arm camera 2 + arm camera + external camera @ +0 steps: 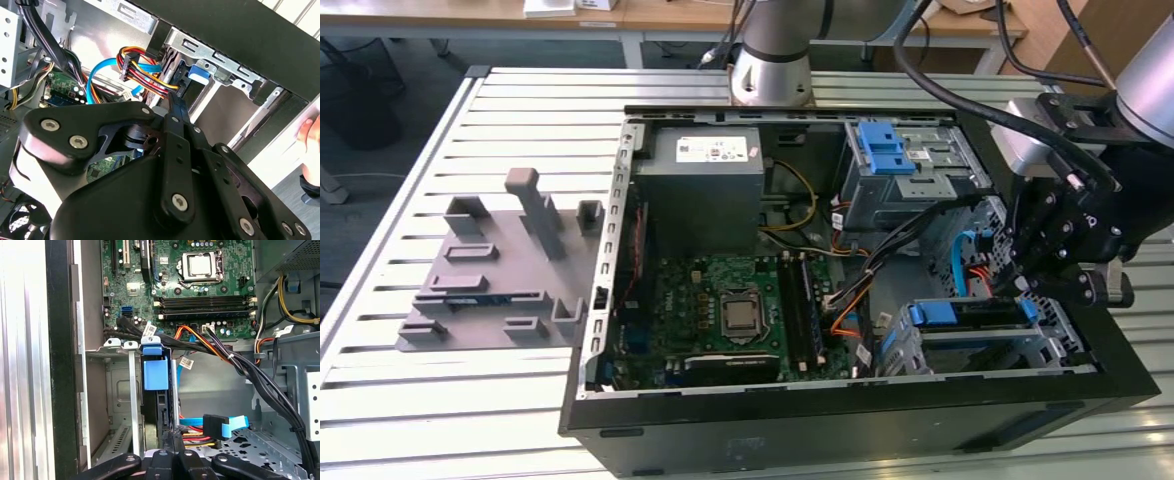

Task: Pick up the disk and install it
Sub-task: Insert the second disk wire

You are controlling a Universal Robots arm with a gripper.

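On the slatted tabletop in the exterior view lies an open computer case with its motherboard facing up. The disk sits in a metal drive cage on the side of the motherboard toward the exterior view's right. Its blue rail runs away from the motherboard, so its long axis points from the board toward the case wall. The gripper hangs over the end of the disk farthest from the motherboard. Well apart from the motherboard, outside the case, a grey fixture rests on the tabletop. Inside the case, a grey box and a blue latch lie beyond the board. In the second wrist view the gripper shows from behind. Its fingers are drawn together with no gap visible and nothing seen between them, and their tips are right at the disk. A bundle of coloured wires and a light blue cable run between there and the motherboard. In the first wrist view the disk stands on edge in the cage, narrow side to the camera. Its blue tab end is nearest the motherboard and its other end meets the gripper. This view also shows a blue-tipped connector lying just beside the disk's far end.
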